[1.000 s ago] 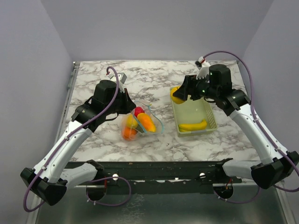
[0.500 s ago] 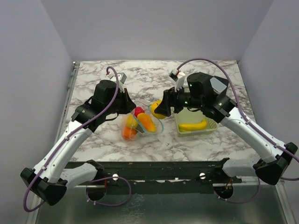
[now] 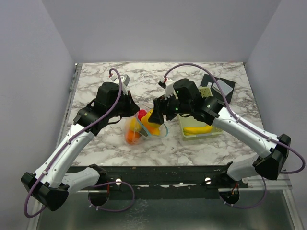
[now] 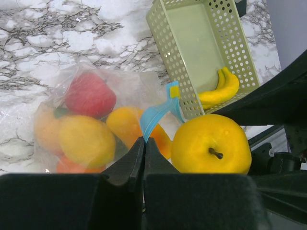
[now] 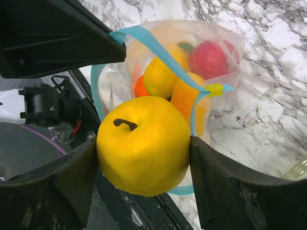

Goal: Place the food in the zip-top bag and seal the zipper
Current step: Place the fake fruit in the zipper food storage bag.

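white arms (image 3: 67,151), black joints (image 3: 109,98), purple cables (image 3: 189,64)

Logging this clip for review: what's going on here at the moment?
The left gripper is shut on the zipper of the zip-top bag, holding its mouth open. The right gripper holds a yellow apple right at that mouth, not yet inside. Several pieces, a red fruit among them, already sit in the bag. The bananas lie in the basket, and the zipper is unsealed.
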